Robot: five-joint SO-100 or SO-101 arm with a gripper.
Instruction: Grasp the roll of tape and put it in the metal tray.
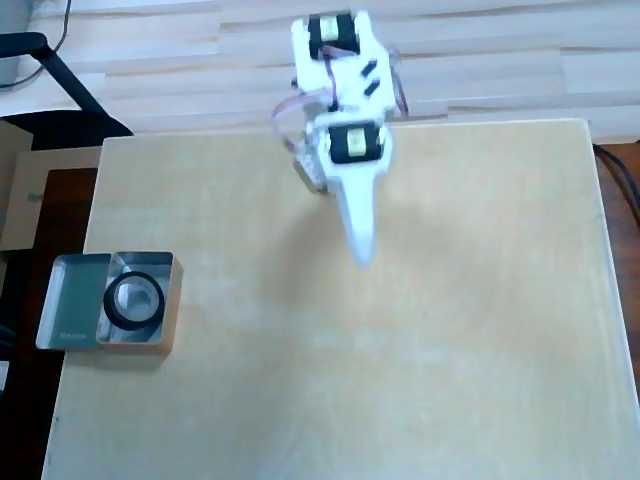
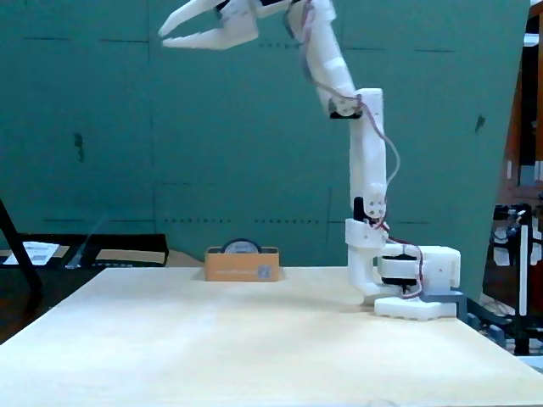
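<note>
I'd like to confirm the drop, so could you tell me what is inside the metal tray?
In the overhead view, the roll of tape lies flat in the metal tray's right half. The fixed view shows only the roll's top edge above the tray wall.

A thin black ring of tape (image 1: 134,299) lies in a shiny silver metal tray (image 1: 75,315) with a greenish half; pale wooden bench (image 1: 420,350); white end effector (image 2: 170,27).

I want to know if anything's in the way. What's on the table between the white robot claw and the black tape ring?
Nothing: in the overhead view only bare wooden table lies between the white gripper and the black tape ring.
</note>
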